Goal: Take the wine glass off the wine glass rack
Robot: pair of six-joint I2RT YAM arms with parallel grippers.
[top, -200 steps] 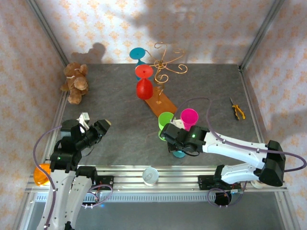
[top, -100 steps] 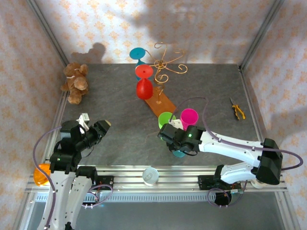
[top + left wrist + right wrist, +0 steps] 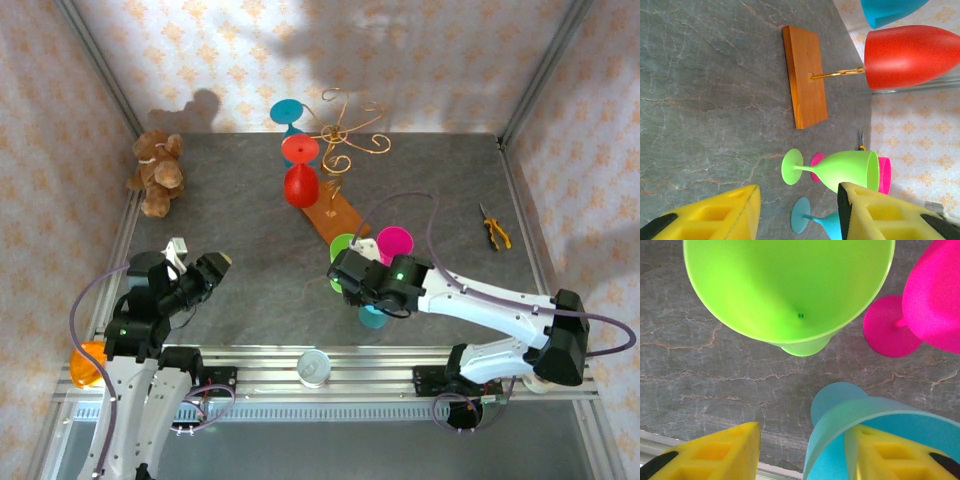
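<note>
Wine glass (image 3: 300,186) in red hangs on the rack (image 3: 335,212) at twelve o'clock beside a blue glass (image 3: 287,112), both left to remove. At the rack's five o'clock, a green glass (image 3: 345,248), pink glass (image 3: 393,242) and teal glass (image 3: 875,425) stand on the table. The right gripper (image 3: 801,429) is spread loose at the teal glass, and the left gripper (image 3: 797,192) gapes empty.

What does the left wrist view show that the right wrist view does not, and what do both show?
Left wrist view: the rack's wooden base, the hanging red glass and the open left tool. Right wrist view: the green glass's inside and the open right tool at the standing blue glass's rim. Both: the green glass, the pink glass and the blue glass on the grey table.
</note>
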